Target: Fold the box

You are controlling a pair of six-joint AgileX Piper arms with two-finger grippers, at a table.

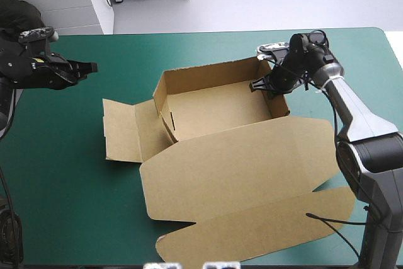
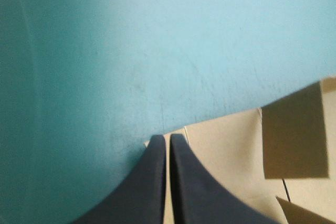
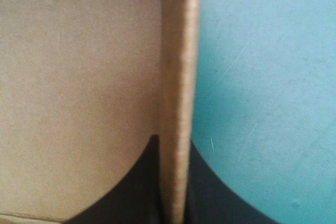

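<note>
The brown box (image 1: pixel 220 111) is set as an open tray mid-table on the teal-green cover (image 1: pixel 63 206), lid laid flat toward the near edge; its right wall (image 3: pixel 176 77) is pinched between the right gripper (image 1: pixel 261 85) fingers; the left gripper (image 1: pixel 91 67) is held closed on nothing, apart from the box.

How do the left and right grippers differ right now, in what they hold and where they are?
The left gripper is shut on nothing; the right gripper is shut on the box's right wall, with the board between its fingers. The left gripper is over bare teal-green cover, off the left side of the box; the right gripper is at the raised tray. Both have their fingers together.
</note>
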